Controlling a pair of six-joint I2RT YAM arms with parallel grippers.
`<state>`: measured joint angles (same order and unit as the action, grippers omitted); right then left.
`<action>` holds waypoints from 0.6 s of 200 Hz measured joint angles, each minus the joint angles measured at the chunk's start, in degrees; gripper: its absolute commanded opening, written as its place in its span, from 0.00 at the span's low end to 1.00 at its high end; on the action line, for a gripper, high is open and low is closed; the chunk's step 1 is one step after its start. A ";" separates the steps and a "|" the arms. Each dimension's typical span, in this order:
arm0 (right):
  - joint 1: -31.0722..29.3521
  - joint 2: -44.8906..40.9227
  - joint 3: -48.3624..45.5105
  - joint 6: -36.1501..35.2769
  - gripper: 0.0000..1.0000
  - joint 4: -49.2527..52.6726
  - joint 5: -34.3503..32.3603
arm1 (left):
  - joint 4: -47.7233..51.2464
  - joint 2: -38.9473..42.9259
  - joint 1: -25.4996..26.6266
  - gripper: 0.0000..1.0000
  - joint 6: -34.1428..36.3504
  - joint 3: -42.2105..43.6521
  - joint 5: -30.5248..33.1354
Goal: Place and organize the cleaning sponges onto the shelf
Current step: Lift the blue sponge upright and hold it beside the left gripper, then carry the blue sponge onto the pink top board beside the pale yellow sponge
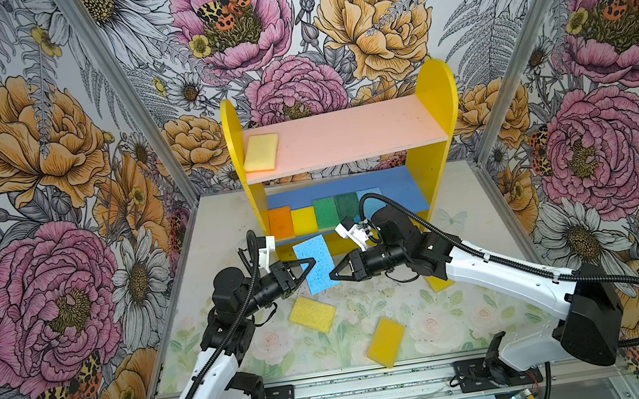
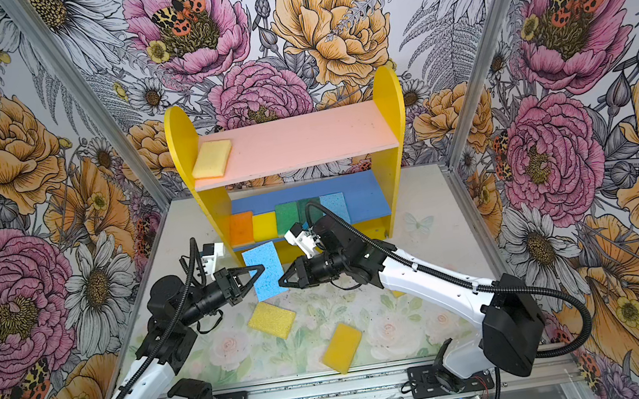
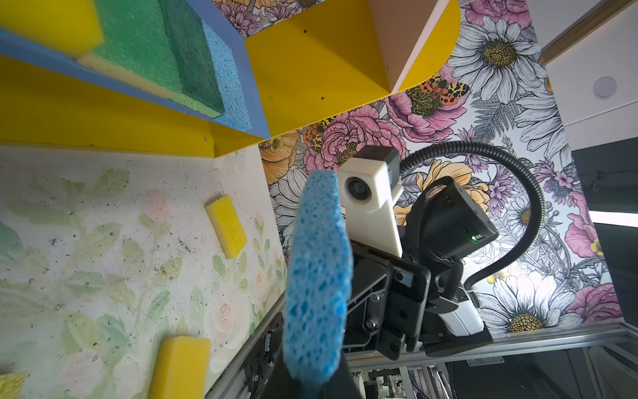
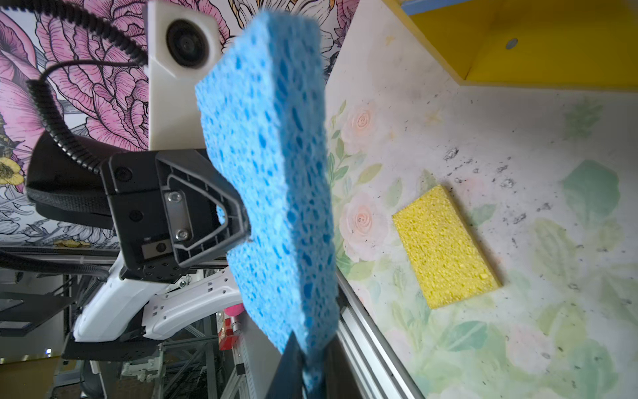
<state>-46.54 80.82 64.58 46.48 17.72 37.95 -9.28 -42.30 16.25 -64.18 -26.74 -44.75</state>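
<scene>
Item: blue sponge [image 1: 315,268], porous, held clear of the bench [image 1: 462,215], just in front of the shelf [image 1: 431,123]. Holders: left claw [image 1: 309,264] clamped on its left edge; right claw [image 1: 334,276] clamped on its lower right corner, a thin bite only. Shelf stock: pale yellow sponge [image 1: 261,152] at the left end of the pink upper board; shelved row [image 1: 325,212] of five on the blue lower board (orange, yellow, two green, light blue), with bare board to its right. Loose on bench: porous yellow sponge [image 1: 312,314], smooth yellow sponge [image 1: 387,341], and a third yellow one part-hidden under the right arm. Hazards, as judged: with both claws gripping one pad, any pull apart before one lets go may stretch or tear the foam. If the left claw releases, the corner hold may let the pad sag, twist or drop. The right arm's cable hangs close to the shelved row and could drag it askew.
</scene>
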 measured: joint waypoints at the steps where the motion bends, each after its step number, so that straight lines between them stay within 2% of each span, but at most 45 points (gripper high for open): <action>1: -0.02 0.00 0.00 -0.13 0.00 -0.04 -0.02 | 0.00 0.00 0.00 0.10 0.00 0.00 -0.02; 8: -0.04 0.00 0.00 0.13 0.00 0.00 -0.20 | 0.00 0.00 0.00 0.15 0.02 0.00 -0.11; 18: -0.04 0.00 0.09 0.22 0.00 0.15 -0.31 | 0.00 0.07 -0.09 0.34 -0.31 0.00 -0.15; 39: -0.04 0.00 1.29 -0.02 0.00 2.49 -1.64 | 1.90 1.01 -1.62 0.87 1.09 -0.42 -0.39; 44: -0.04 0.00 2.01 -0.46 0.00 3.61 -2.29 | 3.06 1.51 -2.19 0.98 1.75 -0.68 -0.42; 92: -0.04 0.00 17.84 -5.66 0.00 16.96 -10.84 | 17.51 10.73 -10.16 0.99 9.86 -3.56 0.50; 120: 0.02 1.79 30.47 -8.07 0.00 21.79 -14.12 | 25.66 13.09 -11.39 0.99 15.43 -5.77 2.60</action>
<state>-46.52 82.61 95.04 38.41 39.51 23.83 16.38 -29.21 4.86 -48.75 -32.51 -42.15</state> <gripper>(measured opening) 0.048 0.987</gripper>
